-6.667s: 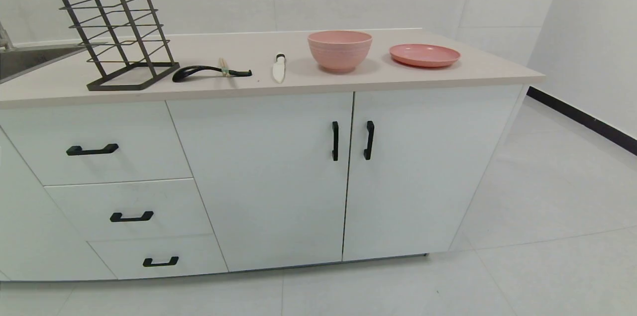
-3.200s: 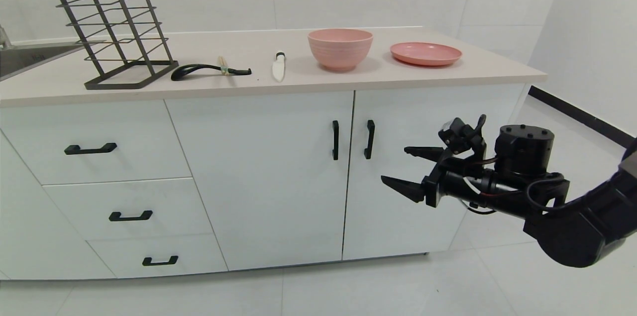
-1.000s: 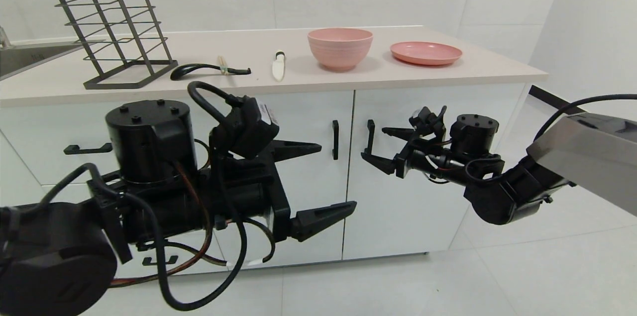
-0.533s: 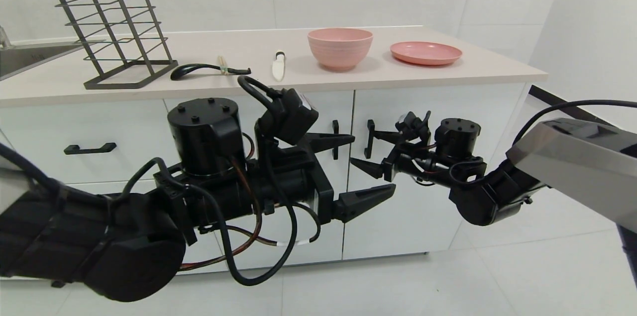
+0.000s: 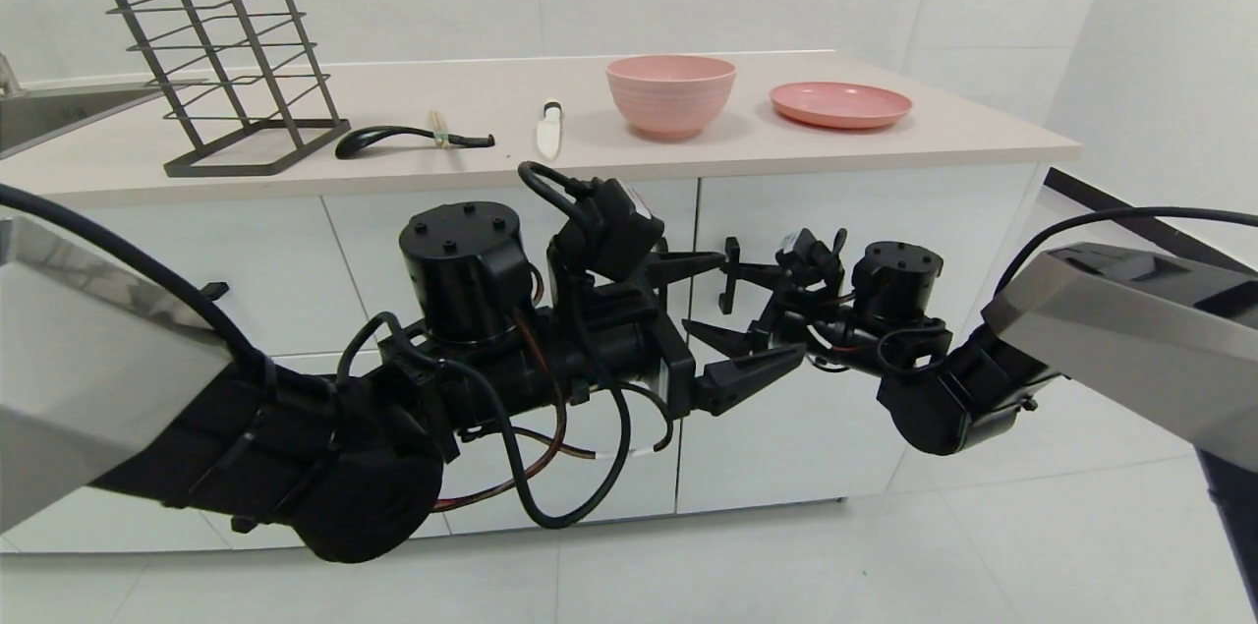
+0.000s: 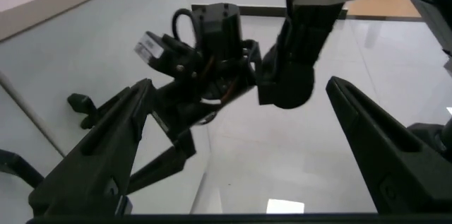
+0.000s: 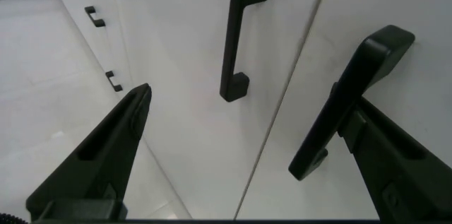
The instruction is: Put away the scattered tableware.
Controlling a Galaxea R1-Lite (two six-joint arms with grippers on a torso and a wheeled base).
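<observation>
Right now I am holding my left gripper [image 5: 765, 303] and right gripper [image 5: 708, 297] side by side in front of the white cabinet doors [image 5: 865, 241]. Both have their fingers spread wide and are gripping nothing. The right one is hovering close to a black door handle [image 7: 240, 33]. Up on the countertop [image 5: 943, 147] the tableware is lying: a pink bowl [image 5: 671, 95], a pink plate [image 5: 840, 105] beside it, a knife [image 5: 550, 133], and a black spoon [image 5: 393, 138] with chopsticks [image 5: 440, 130] crossing its handle, near the wire rack [image 5: 221, 44].
</observation>
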